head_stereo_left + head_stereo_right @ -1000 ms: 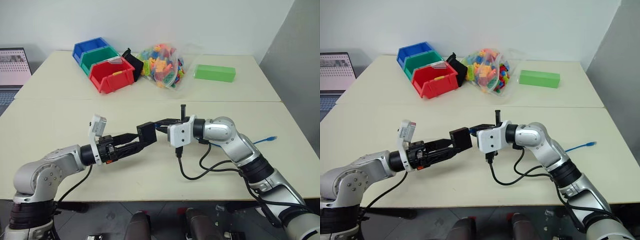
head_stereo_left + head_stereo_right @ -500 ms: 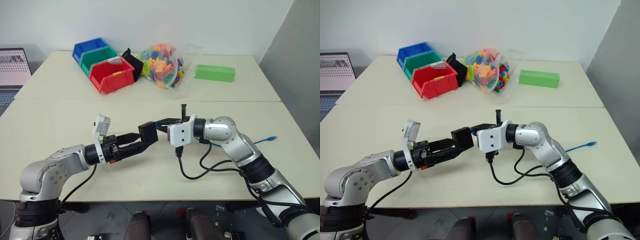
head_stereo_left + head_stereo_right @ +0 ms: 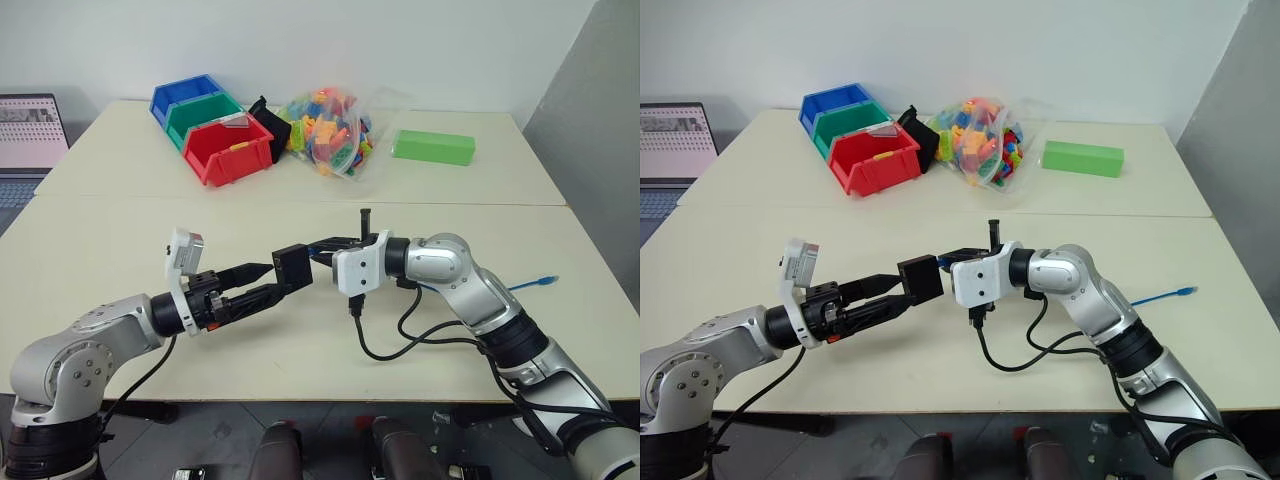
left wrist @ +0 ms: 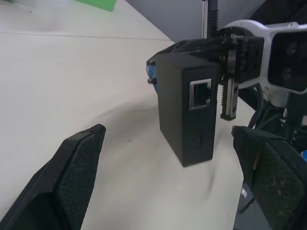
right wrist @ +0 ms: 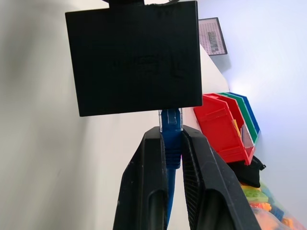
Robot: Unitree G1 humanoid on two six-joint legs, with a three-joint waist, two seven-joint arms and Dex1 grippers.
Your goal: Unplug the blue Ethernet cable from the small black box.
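The step in hand is bracing the box so the plug can be pulled. The cable is still seated, and the box hangs in the air off that plug alone.

Nearest, at lower left of the head view, the left gripper has its two black fingers spread wide, their tips just short of the small black box — apart from it, not touching. In its wrist view the padded fingers flank the box with clear space on either side, and an empty port faces the camera.

At the centre of the frame the box floats above the table. The right gripper, reaching in from the right, is pinched on the boot of the blue Ethernet cable right where the plug enters the box's edge. The cable's other end lies loose on the table at mid right.

Next, as I judge it, the left fingers must move in around the box and close on its flat sides — only then can the right gripper pull straight back along the plug's line. The latch tab may resist, and a skewed pull could wrench the box loose.

Far back, upper left to centre, sit coloured bins, a bag of toy bricks and a green block.
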